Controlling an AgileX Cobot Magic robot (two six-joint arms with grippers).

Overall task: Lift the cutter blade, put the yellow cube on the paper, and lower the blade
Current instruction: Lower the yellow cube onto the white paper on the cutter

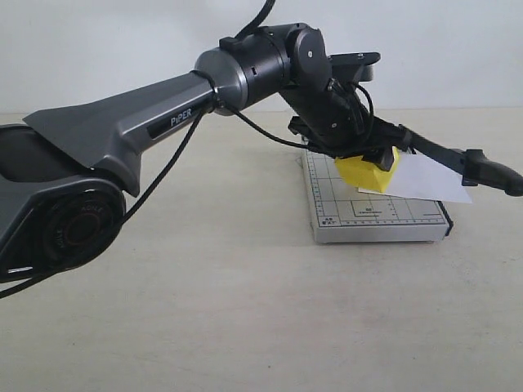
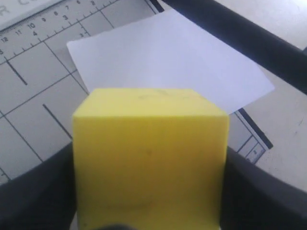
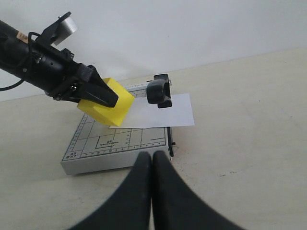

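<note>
My left gripper (image 1: 369,160) is shut on the yellow cube (image 1: 367,173), its dark fingers (image 2: 261,196) pressing on two opposite sides. It holds the cube (image 3: 106,104) tilted, low over the grey gridded cutter base (image 1: 372,216), at the near edge of the white paper (image 1: 426,180). I cannot tell whether the cube touches the sheet (image 2: 172,62). The cutter blade (image 1: 445,152) is raised, its thick black handle (image 3: 159,91) hanging above the paper (image 3: 160,113). My right gripper (image 3: 152,160) is shut and holds nothing, well above the table just in front of the base (image 3: 112,155).
The cutter lies on a beige table (image 1: 245,318) with a pale wall behind it. My left arm's grey body (image 1: 106,139) and its cable (image 1: 163,180) stretch across the left half of the exterior view. My right arm does not show there.
</note>
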